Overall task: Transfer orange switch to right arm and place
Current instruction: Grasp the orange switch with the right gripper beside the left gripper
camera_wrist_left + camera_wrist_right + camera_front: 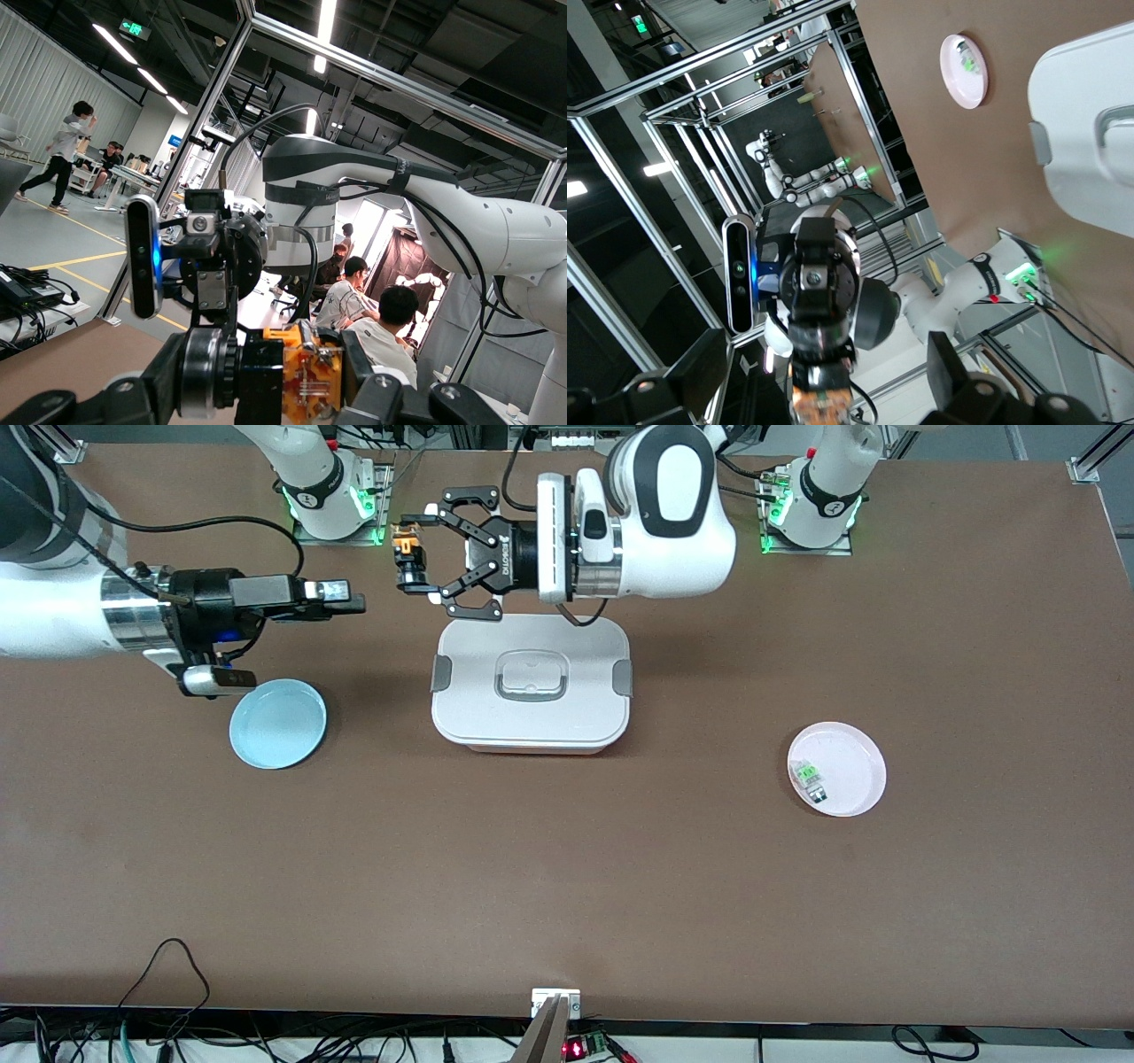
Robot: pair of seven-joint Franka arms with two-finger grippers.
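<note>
Jaws of left gripper (416, 558) around orange switch (407, 552)

The lidded box (532, 682) sits between two plates (277, 723) (837, 768).

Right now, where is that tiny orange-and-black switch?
The tiny orange-and-black push-button switch is up in the air, pinched in the left gripper, just above the white lidded box's edge toward the robots' bases. The right gripper faces it, apart.
</note>
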